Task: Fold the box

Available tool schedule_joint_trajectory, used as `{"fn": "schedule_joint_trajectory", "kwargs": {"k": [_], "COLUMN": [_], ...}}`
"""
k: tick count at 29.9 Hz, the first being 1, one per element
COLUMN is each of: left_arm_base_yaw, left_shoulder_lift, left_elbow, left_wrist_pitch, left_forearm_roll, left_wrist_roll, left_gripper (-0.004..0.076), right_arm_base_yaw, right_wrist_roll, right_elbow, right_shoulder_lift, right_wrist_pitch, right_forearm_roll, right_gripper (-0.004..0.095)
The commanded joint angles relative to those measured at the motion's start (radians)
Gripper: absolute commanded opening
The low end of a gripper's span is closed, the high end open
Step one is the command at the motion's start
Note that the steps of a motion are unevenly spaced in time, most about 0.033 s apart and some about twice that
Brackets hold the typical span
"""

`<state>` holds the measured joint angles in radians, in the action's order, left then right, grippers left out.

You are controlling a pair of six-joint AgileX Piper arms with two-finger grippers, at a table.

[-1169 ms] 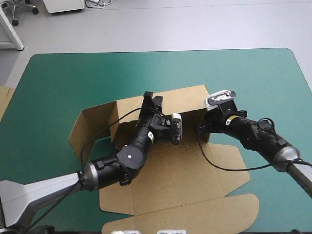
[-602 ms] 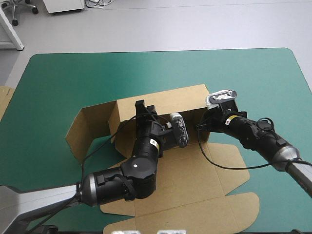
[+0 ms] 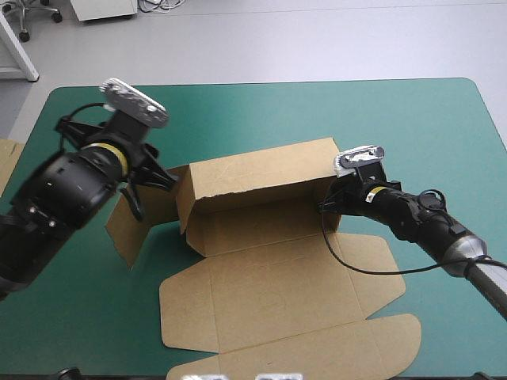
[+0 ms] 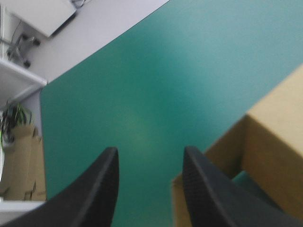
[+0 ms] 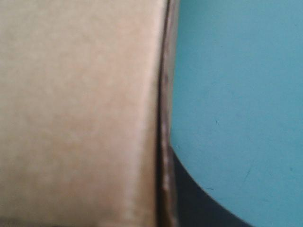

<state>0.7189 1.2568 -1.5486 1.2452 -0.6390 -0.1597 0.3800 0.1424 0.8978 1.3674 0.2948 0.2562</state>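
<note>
The box [image 3: 261, 229] is brown cardboard, matt and slightly fibrous, rough along its cut edges. The bench [image 3: 103, 332] has a teal-green cover [image 3: 396, 127], smooth, matt and faintly scuffed. The left jaws are smooth black plastic with a dull sheen. At nine o'clock lies a matt board edge [image 3: 6, 162].

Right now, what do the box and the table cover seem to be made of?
Box: brown cardboard, matte; fold creases and raw cut edges show. Cover: teal-green, smooth, with a soft sheen, perhaps a vinyl or rubber mat; I cannot tell which.

the brown box [image 5: 75, 109] wall's edge runs beside one black finger [image 5: 191, 201], teal-green cover [image 5: 236, 94] beyond.
</note>
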Motion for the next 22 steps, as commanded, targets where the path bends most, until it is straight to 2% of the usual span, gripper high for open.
{"fn": "schedule_joint_trajectory", "kwargs": {"k": [1, 6, 12, 17, 19, 22], "left_arm_base_yaw": [-0.182, -0.471, -0.746, -0.925, -0.943, -0.943], "left_shoulder_lift": [-0.025, -0.021, -0.014, 0.001, 0.001, 0.001], "left_elbow": [-0.032, -0.032, -0.019, 0.101, 0.169, 0.235], "left_wrist_pitch": [-0.002, -0.057, -0.086, -0.125, -0.175, -0.22], "left_forearm_roll": [0.057, 0.287, 0.404, 0.705, 0.764, 0.799], "left_wrist_roll": [0.041, 0.139, 0.167, 0.311, 0.327, 0.347], "left_gripper": [0.0317, 0.0315, 0.0314, 0.0314, 0.0314, 0.0314], "right_arm_base_yaw": [0.003, 0.003, 0.003, 0.003, 0.003, 0.003], "right_wrist_roll": [-0.021, -0.068, -0.159, -0.187, -0.18, -0.171], "right_elbow": [0.042, 0.094, 0.137, 0.138, 0.138, 0.138], "right_shoulder_lift": [-0.025, -0.025, -0.023, -0.023, -0.023, -0.023], "right_wrist_pitch": [0.053, 0.117, 0.177, 0.217, 0.227, 0.228], "right_forearm_roll": [0.022, 0.003, -0.096, -0.151, -0.165, -0.165], "right_gripper": [-0.002, -0.002, -0.002, -0.0008, 0.0043, 0.0188]}}
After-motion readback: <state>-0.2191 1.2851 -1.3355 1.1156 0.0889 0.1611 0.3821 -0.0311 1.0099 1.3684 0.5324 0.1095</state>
